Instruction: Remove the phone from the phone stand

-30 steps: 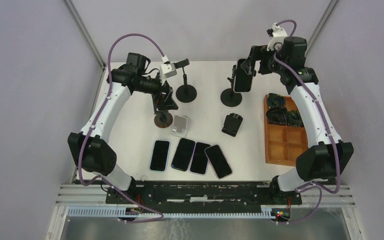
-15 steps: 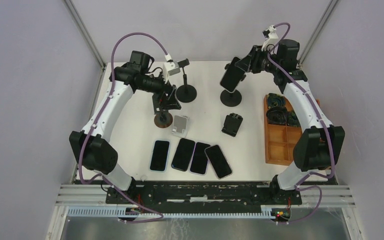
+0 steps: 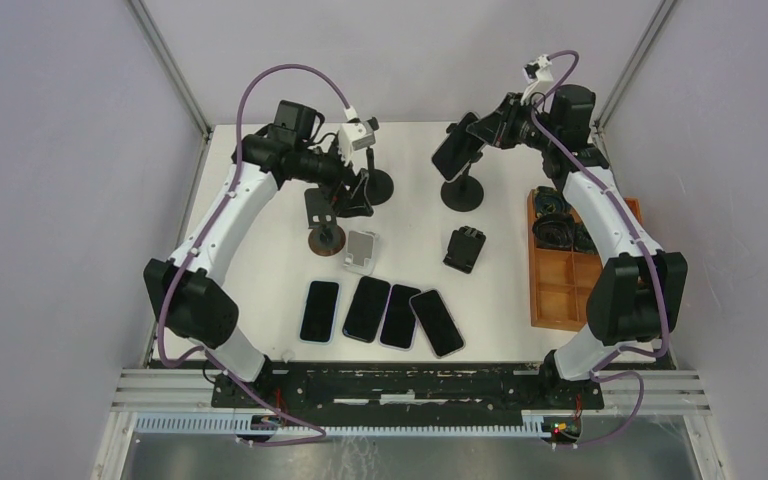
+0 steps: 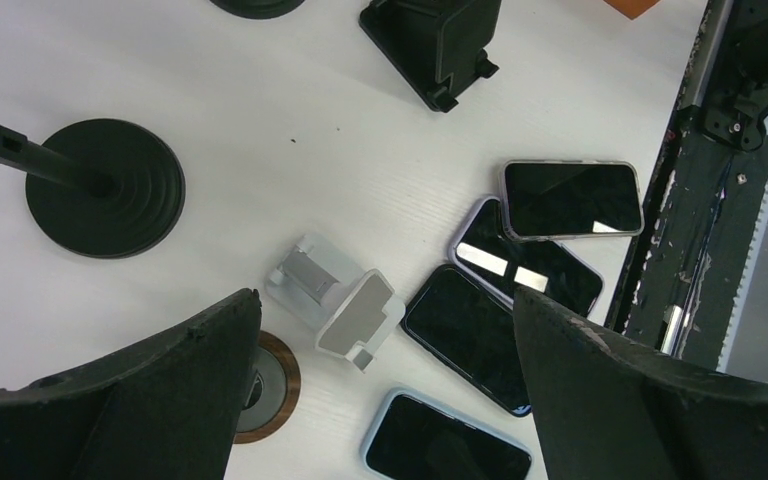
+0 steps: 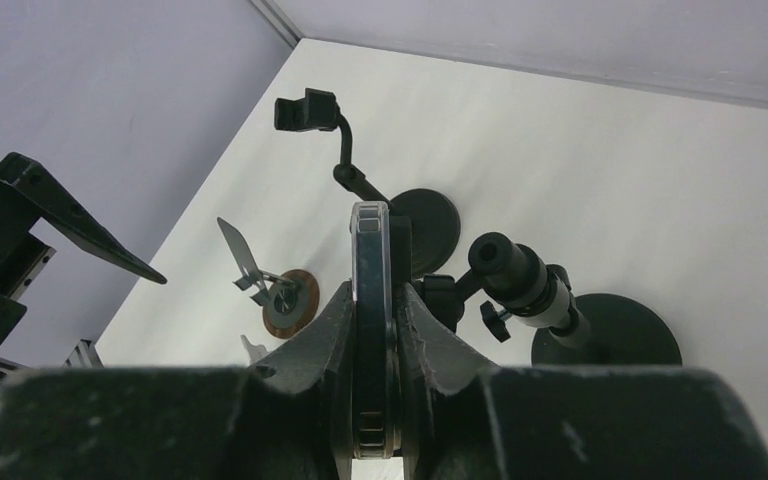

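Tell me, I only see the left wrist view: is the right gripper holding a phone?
Observer: Yes, the right gripper is clamped on a dark slim phone, seen edge-on in its wrist view.
Operator: Is it clear of its stand?
Observer: Cannot tell; overhead, it tilts just above the black round-based pole stand.
Operator: What's right of that stand?
Observer: An orange wooden compartment tray, with black parts in its far compartments.
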{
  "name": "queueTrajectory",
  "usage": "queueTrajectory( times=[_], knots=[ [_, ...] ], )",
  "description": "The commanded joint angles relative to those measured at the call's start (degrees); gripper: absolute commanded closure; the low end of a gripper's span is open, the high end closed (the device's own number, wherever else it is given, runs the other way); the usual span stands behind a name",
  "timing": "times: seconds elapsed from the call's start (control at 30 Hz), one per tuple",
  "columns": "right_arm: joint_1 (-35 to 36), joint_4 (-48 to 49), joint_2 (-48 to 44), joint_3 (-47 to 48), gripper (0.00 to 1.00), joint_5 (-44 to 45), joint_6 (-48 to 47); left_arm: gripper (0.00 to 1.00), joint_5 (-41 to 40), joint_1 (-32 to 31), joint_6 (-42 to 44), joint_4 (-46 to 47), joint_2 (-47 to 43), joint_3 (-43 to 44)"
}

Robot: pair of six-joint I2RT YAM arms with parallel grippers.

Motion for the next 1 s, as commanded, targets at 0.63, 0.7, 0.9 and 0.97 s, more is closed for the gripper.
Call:
queueTrajectory(
  times=[0.63,0.7,0.9,0.97],
  knots=[
    [2.7,32.2,-6.4,1.1,1.0,-16.1,31.6,0.0,12.1,2.6,-2.8,13.4,0.8,1.9],
    [3.4,36.0,-7.5,-0.8,1.0,-17.7,34.1,0.0,13.3,3.9,-4.1,15.6,0.9,2.1],
    [6.8,45.4,-10.5,-6.6,1.0,-18.8,41.4,0.0,15.2,5.0,-2.9,18.1,1.1,1.6],
    [8.3,46.3,-10.8,-7.2,1.0,-18.9,42.5,0.0,16.9,4.9,-4.2,20.0,1.0,1.0]
  ],
)
